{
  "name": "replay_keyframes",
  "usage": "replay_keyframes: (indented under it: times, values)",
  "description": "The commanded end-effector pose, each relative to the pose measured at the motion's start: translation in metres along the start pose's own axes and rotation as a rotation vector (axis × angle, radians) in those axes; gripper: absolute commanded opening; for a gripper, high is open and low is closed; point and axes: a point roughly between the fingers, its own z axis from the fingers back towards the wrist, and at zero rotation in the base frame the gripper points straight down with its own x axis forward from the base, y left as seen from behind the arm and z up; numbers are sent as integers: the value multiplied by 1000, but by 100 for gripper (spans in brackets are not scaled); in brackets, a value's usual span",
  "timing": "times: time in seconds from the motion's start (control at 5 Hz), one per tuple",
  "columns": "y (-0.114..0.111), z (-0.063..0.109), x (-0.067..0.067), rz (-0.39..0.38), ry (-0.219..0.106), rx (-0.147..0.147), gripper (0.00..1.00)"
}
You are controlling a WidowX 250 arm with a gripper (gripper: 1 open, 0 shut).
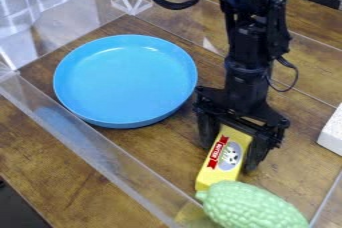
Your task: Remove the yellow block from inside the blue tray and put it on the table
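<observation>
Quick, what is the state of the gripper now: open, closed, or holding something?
Gripper: open, jaws either side of the yellow block on the table; holding nothing.

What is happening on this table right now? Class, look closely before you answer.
A single robot arm points its gripper straight down over the yellow block, jaws open on either side of the block's upper end, nothing gripped. The block lies flat on the table, outside the blue tray, which is empty. A bumpy green toy sits just below the block, near the picture's bottom edge.
</observation>
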Motion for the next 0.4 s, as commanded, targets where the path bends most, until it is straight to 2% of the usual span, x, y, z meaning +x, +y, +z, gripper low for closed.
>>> replay_keyframes:
  times: [0.0,0.2]
  values:
    - [-11,2,-1,-21,1,2,100]
    - [-12,1,-2,-24,14,8,100]
